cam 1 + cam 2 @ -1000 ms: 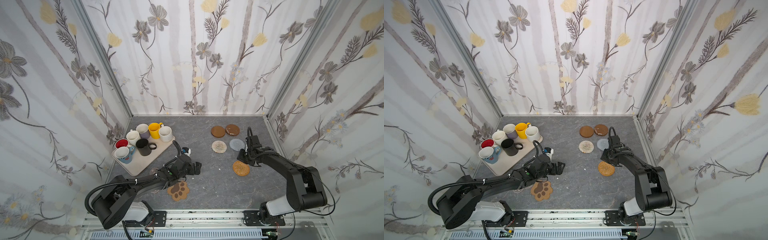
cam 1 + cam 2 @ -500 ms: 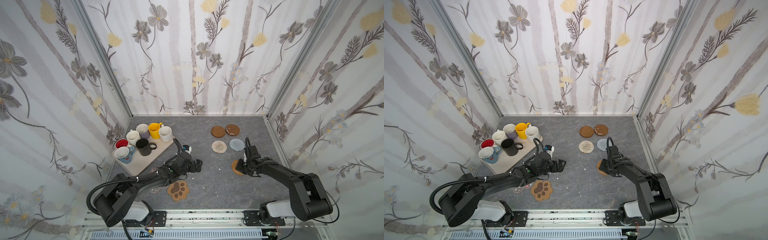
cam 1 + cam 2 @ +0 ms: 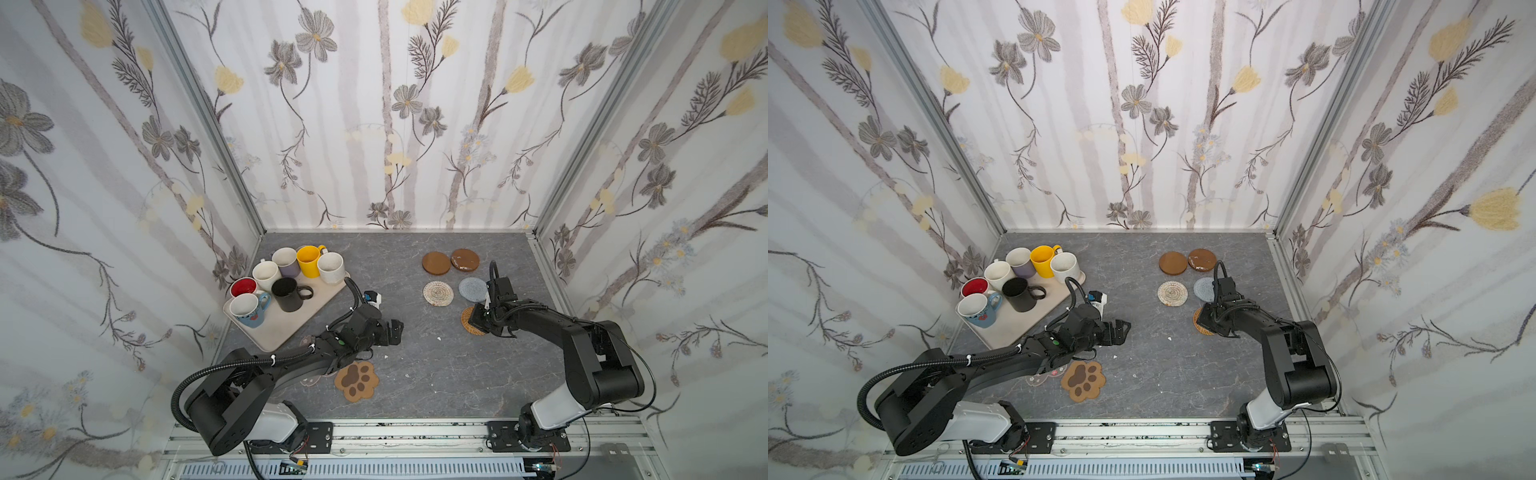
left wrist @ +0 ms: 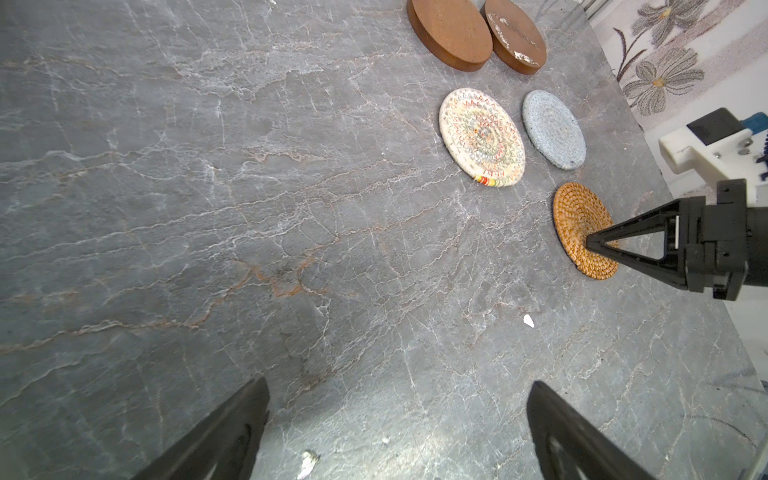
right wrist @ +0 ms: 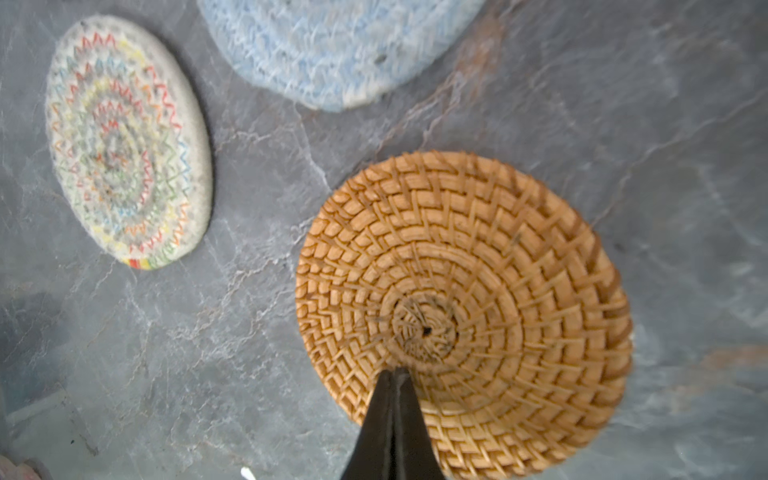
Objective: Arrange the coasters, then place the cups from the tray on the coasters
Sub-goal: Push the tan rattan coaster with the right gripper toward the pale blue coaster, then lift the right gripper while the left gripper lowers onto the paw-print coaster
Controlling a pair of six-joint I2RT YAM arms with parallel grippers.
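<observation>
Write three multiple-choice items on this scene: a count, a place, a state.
1. How many cups stand on the tray? A. five B. seven C. nine
2. Where does the paw coaster lie? A. on the tray B. beside the wooden discs C. on the table, apart from the round coasters
3. How is the right gripper? A. shut, tip at the tan woven coaster B. open above the grey coaster C. shut on a cup

1 B: seven rims show in both top views.
2 C: it lies near the front, away from them.
3 A: the wrist views show its jaws together at that coaster.
</observation>
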